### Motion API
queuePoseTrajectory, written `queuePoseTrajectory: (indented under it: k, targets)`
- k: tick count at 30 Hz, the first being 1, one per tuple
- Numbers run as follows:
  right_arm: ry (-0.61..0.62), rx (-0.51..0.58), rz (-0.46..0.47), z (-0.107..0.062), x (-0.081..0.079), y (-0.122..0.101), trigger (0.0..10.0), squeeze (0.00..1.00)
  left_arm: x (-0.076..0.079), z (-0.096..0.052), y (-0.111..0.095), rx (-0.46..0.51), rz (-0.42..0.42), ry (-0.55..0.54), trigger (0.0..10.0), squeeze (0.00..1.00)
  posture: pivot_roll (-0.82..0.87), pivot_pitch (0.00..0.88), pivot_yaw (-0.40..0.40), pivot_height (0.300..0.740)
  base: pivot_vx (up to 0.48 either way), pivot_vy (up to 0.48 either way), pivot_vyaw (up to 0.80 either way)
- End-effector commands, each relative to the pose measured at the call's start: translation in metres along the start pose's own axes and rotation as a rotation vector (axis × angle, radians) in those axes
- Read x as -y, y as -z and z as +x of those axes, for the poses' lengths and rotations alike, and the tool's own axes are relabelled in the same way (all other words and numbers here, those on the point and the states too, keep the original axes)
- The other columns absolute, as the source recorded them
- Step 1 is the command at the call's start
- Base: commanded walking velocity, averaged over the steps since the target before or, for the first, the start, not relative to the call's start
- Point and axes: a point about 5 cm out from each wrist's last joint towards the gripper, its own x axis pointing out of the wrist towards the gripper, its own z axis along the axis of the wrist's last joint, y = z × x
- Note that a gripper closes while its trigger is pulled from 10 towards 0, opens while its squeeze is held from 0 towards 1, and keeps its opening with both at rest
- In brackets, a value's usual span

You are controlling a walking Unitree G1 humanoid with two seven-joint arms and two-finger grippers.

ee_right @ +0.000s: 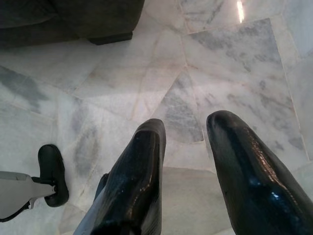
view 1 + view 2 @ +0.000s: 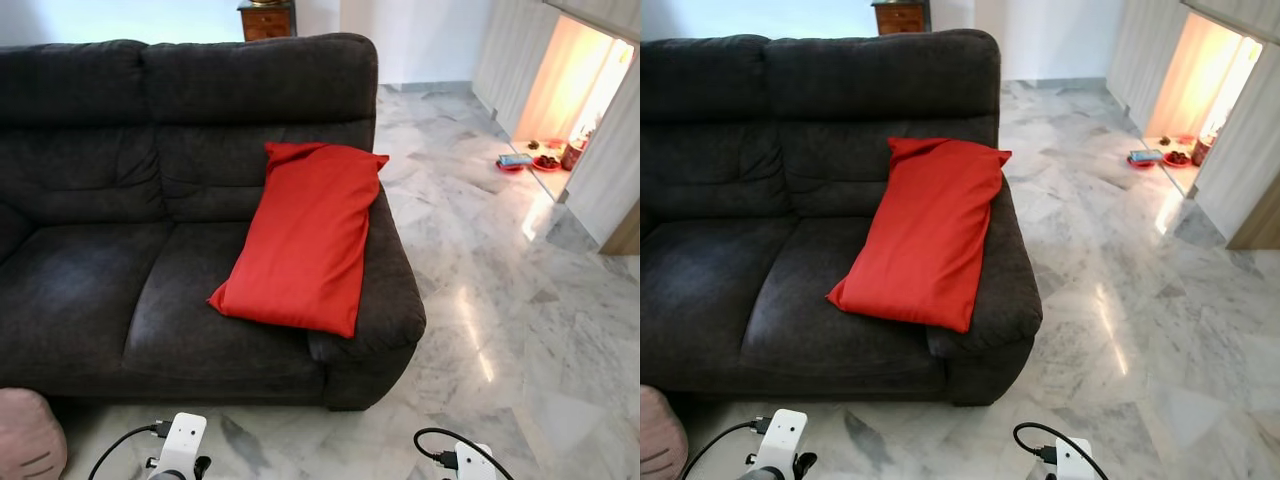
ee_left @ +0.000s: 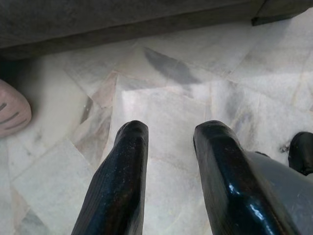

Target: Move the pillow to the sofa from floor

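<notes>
A red pillow [image 2: 303, 235] lies on the dark grey sofa [image 2: 90, 270], leaning against the backrest and the right armrest, with its lower end on the right seat cushion. Both arms hang low in front of the sofa, their white wrists at the lower edge of the head views. My left gripper [image 3: 168, 132] points at the marble floor, open, with nothing between its fingers. My right gripper [image 1: 188, 129] also points at the floor, open and empty.
A pink round cushion [image 2: 28, 435] sits on the floor at the sofa's front left. Marble floor [image 2: 500, 300] stretches to the right of the sofa. Small red dishes [image 2: 530, 160] lie by a lit doorway at the far right. A wooden cabinet [image 2: 266, 18] stands behind the sofa.
</notes>
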Motion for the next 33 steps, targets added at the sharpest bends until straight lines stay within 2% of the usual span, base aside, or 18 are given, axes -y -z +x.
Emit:
queuePoseTrajectory:
  k: [1, 8, 9, 10, 11, 15, 21, 33]
  targets:
    - [-0.004, 0.032, -0.009, 0.002, -0.001, -0.012, 10.0, 0.00, 0.000, 0.000, -0.001, 0.003, -0.001, -0.010, 10.0, 0.00, 0.02, 0.000, -0.015, 0.740, 0.000, 0.000, 0.00]
    - [-0.005, 0.047, -0.005, 0.003, -0.002, -0.017, 10.0, 0.00, 0.001, -0.001, 0.008, -0.036, -0.087, -0.024, 10.0, 0.00, 0.01, 0.000, -0.016, 0.740, 0.000, 0.000, 0.00]
    - [-0.005, 0.050, -0.006, 0.003, -0.002, -0.018, 10.0, 0.00, 0.003, -0.001, 0.009, -0.044, -0.102, -0.016, 10.0, 0.44, 0.00, 0.000, -0.016, 0.740, 0.000, 0.000, 0.00]
    - [-0.005, 0.050, -0.006, 0.003, -0.002, -0.018, 10.0, 0.00, 0.003, -0.001, 0.009, -0.046, -0.099, -0.013, 10.0, 0.44, 0.00, 0.000, -0.016, 0.740, 0.000, 0.000, 0.00]
    - [-0.005, 0.052, -0.006, 0.003, -0.001, -0.018, 10.0, 0.00, 0.003, -0.001, 0.009, -0.045, -0.090, -0.012, 10.0, 1.00, 0.00, 0.000, -0.015, 0.740, 0.000, 0.000, 0.00]
    - [0.005, 0.052, 0.000, 0.003, 0.002, -0.017, 10.0, 0.00, 0.007, 0.000, 0.005, -0.031, -0.057, 0.006, 10.0, 1.00, -0.01, 0.000, -0.017, 0.740, 0.000, 0.000, 0.00]
    - [0.004, 0.043, -0.010, 0.002, 0.003, -0.014, 10.0, 0.00, 0.010, 0.001, 0.001, -0.019, -0.049, 0.014, 10.0, 1.00, 0.00, 0.000, -0.025, 0.740, 0.000, 0.000, 0.00]
    - [-0.005, 0.047, -0.005, 0.003, -0.004, -0.017, 10.0, 0.00, 0.006, 0.001, 0.000, -0.008, -0.053, -0.002, 10.0, 1.00, 0.00, 0.000, -0.011, 0.740, 0.000, 0.000, 0.00]
